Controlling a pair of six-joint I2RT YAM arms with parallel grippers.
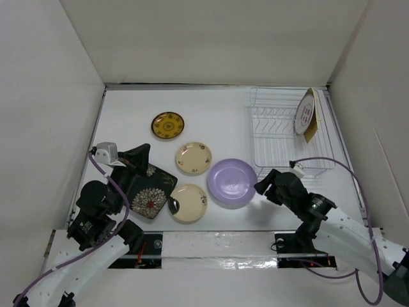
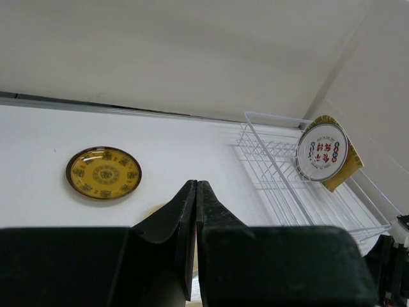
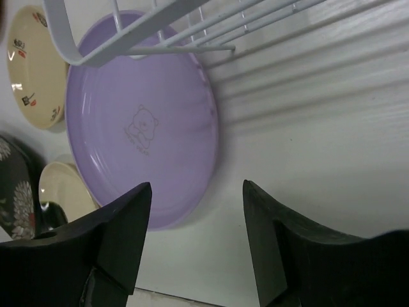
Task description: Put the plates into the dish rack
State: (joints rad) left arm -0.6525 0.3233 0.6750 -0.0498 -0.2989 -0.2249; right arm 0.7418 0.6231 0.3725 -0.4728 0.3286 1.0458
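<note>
Right wrist view has the right gripper (image 3: 195, 192) with its two fingers spread wide and nothing between them, hovering just off the near rim of the lavender plate (image 3: 140, 121), which lies flat on the table with a small bear outline at its centre. A corner of the dish rack (image 3: 96, 54) crosses the top of that view, over the plate's far rim; whether wire and plate touch cannot be told. From the top external camera the left gripper (image 1: 142, 152) hangs above the black square plate (image 1: 148, 195); in the left wrist view its fingers (image 2: 185, 211) are pressed together with nothing caught between them. Inside the rack, at its far right end, the white round plate with red marks (image 1: 304, 114) stands on edge among the prongs, and the mustard plate (image 1: 313, 131) leans right behind it. Two cream plates (image 1: 193, 158) sit flat between the black square plate and the lavender one. Farther back, the dark-yellow patterned plate (image 1: 167, 125) lies alone, well apart from the rack.
</note>
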